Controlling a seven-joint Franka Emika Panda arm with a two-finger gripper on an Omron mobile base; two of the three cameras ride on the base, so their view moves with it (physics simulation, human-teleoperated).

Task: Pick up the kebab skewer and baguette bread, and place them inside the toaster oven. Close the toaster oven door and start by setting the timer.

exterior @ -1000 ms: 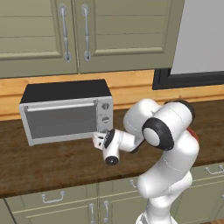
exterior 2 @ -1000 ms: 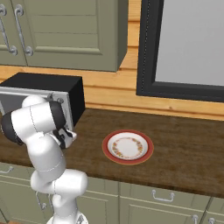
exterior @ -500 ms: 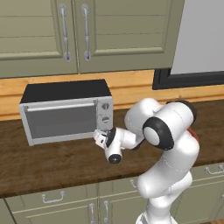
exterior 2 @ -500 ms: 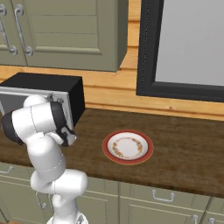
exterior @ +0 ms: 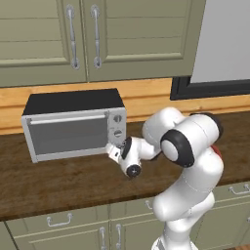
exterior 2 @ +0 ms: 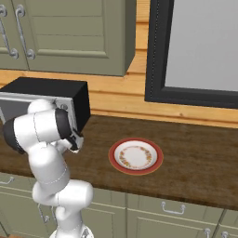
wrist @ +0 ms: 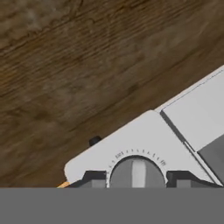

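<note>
A: You're looking at a dark wood counter [exterior: 58, 183] running under olive cabinets [exterior: 97, 39], with pale drawer fronts [exterior: 73, 227] below its front edge and a honey-coloured wood strip along the back wall. A dark-framed grey panel [exterior 2: 200, 46] is hanging on the wall above the counter's right stretch.

B: Where is the toaster oven [exterior: 73, 124] sitting?

A: It's sitting near the counter's back edge, towards the left end, with the toaster oven door [exterior: 68, 134] shut flat against its front. A red-rimmed plate [exterior 2: 136, 156] is lying farther right, around mid-depth on the counter.

B: And the gripper [exterior: 113, 150]?

A: It's hovering at the oven's lower right front corner, by the bottom knob [wrist: 136, 172]. In the hand view the two fingertips [wrist: 94, 178] are flanking that knob, one on each side. They look to be pinching it, though you can't be quite certain of contact because the tips are cut off at the bottom edge there.

B: Anything changing since a second ago?

A: Very little. The arm is keeping much the same pose, the wrist is sitting slightly nearer the oven's corner, and the plate and oven are staying put.
</note>
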